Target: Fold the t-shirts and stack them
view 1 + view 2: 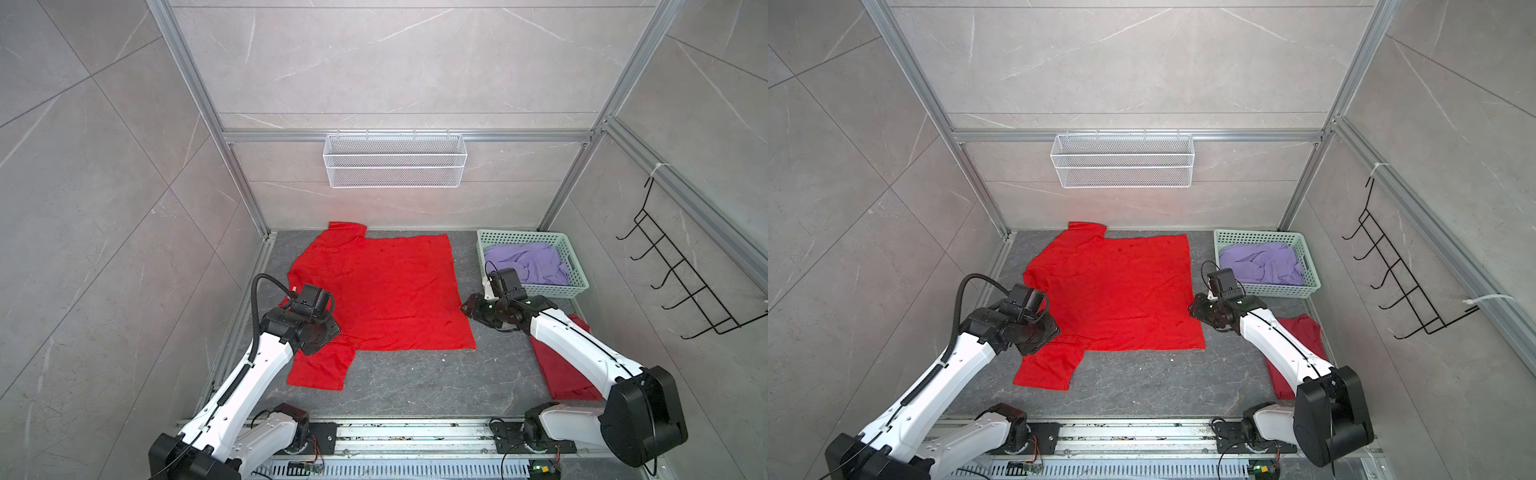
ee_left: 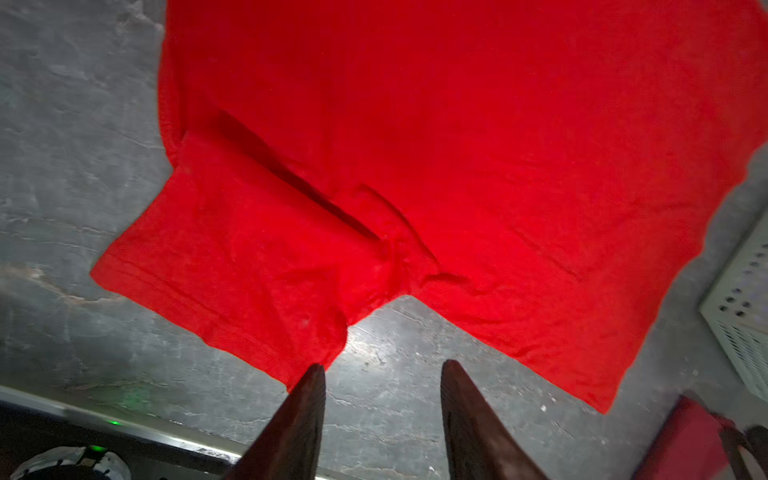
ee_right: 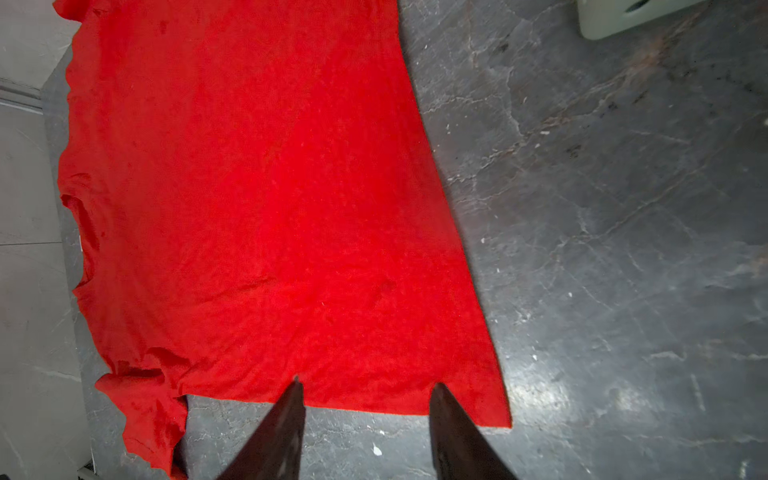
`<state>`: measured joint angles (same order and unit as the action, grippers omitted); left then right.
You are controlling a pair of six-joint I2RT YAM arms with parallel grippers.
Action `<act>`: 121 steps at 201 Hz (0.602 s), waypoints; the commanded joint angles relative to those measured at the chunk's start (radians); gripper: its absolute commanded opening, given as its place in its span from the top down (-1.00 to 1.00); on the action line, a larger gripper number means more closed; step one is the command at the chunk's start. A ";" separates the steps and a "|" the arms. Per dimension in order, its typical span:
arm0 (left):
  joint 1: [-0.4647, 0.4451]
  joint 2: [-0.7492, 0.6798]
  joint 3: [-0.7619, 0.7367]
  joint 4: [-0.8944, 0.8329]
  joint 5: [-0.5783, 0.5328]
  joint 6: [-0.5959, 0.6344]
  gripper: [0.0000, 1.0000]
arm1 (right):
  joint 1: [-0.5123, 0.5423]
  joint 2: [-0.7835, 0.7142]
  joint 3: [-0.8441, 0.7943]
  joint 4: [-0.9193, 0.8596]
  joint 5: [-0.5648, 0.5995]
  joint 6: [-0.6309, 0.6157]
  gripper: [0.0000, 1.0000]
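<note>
A bright red t-shirt (image 1: 386, 291) (image 1: 1121, 291) lies spread flat on the dark grey table, collar to the left, a small white label (image 1: 294, 288) at its neck. My left gripper (image 2: 381, 365) hangs open above bare table by the near sleeve (image 2: 232, 266), holding nothing. My right gripper (image 3: 365, 384) (image 1: 465, 308) is open at the shirt's right hem (image 3: 374, 399), its tips over the hem's edge. A darker red t-shirt (image 1: 561, 370) (image 1: 1304, 332) lies partly under the right arm. A lavender t-shirt (image 1: 528, 262) (image 1: 1262, 262) lies crumpled in the basket.
The mint-green basket (image 1: 578, 270) (image 1: 1310, 266) stands at the back right of the table. A white wire basket (image 1: 395, 160) hangs on the back wall and a black hook rack (image 1: 681, 274) on the right wall. Bare table (image 1: 415, 382) shows in front of the shirt.
</note>
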<state>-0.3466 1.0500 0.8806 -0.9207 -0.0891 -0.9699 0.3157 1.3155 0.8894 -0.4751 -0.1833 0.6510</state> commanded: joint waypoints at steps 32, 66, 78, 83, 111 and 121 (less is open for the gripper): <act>0.077 0.029 -0.247 0.232 -0.017 0.053 -0.13 | 0.003 0.009 -0.027 0.012 0.004 0.001 -0.01; 0.107 0.074 -0.322 0.284 -0.004 0.035 -0.28 | 0.004 0.016 -0.031 0.012 -0.001 0.001 -0.01; 0.107 0.073 -0.343 0.277 0.003 0.010 -0.30 | 0.003 0.014 -0.034 0.012 0.005 0.002 -0.01; 0.107 0.071 -0.352 0.274 0.012 0.000 -0.32 | 0.003 0.012 -0.035 0.011 0.008 0.000 -0.01; 0.105 0.042 -0.414 0.232 0.054 -0.064 -0.40 | 0.003 0.014 -0.036 0.009 0.020 -0.001 -0.01; 0.106 0.017 -0.444 0.224 0.081 -0.089 -0.41 | 0.003 0.015 -0.039 0.010 0.025 0.002 -0.01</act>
<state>-0.2424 1.1080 0.4992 -0.6609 -0.0715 -0.9844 0.3157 1.3209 0.8692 -0.4702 -0.1818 0.6514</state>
